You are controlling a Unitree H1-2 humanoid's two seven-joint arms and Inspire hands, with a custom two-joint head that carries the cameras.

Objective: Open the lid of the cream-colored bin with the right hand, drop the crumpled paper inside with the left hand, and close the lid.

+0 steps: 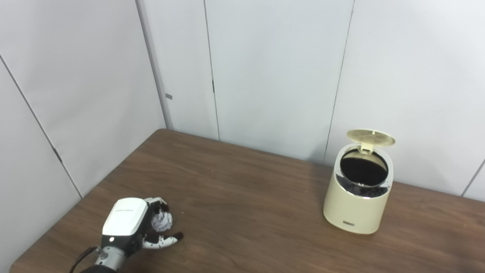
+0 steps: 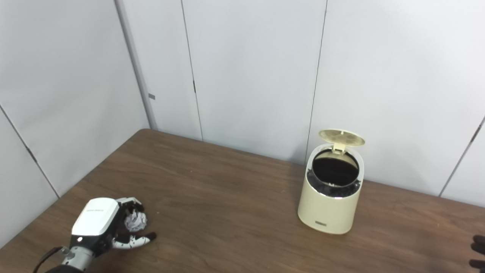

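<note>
The cream-colored bin [image 1: 356,204] stands on the right side of the brown table [image 1: 242,197]. Its round lid [image 1: 370,137] is tipped up at the back, and the dark inside shows. The crumpled white paper [image 1: 162,222] lies low at the table's front left, inside my left hand [image 1: 132,227]. The fingers curl over the paper from behind and the thumb lies just under it. Of my right hand, only dark fingertips [image 2: 478,250] show at the right edge of the right eye view, well apart from the bin.
White wall panels [image 1: 265,76] close in behind the table and on its left. The table's left edge runs close to my left hand. A wide stretch of bare tabletop lies between the paper and the bin.
</note>
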